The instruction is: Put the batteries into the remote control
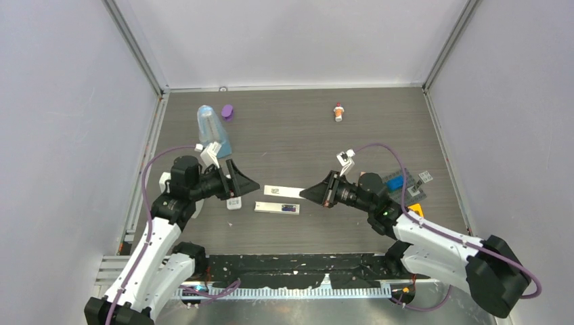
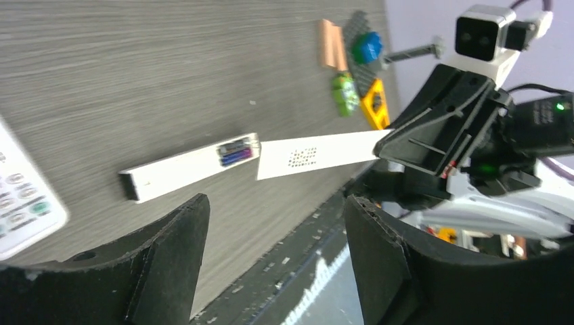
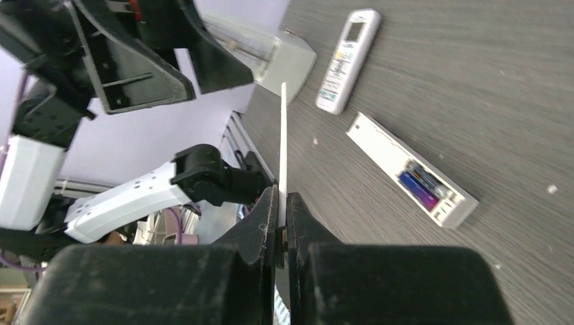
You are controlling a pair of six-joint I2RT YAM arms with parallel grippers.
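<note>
The remote control (image 1: 233, 202), a small white handset with a screen and buttons, lies under my left gripper (image 1: 248, 185), which is open and empty. It also shows in the right wrist view (image 3: 348, 57) and the left wrist view (image 2: 20, 203). A narrow white bar (image 1: 277, 208) lies beside it with an open compartment holding batteries (image 3: 420, 187); a purple one and a dark one show (image 2: 235, 152). My right gripper (image 3: 282, 198) is shut on a thin flat white cover (image 3: 282, 135) and holds it well above the table, edge toward the left gripper (image 2: 276, 203).
A clear blue-tinted container (image 1: 212, 130) and a purple object (image 1: 227, 111) stand at the back left. A red-and-white capped bottle (image 1: 338, 112) is at the back. A grey plate with coloured bricks (image 1: 405, 181) and an orange piece (image 1: 415, 210) lie at the right.
</note>
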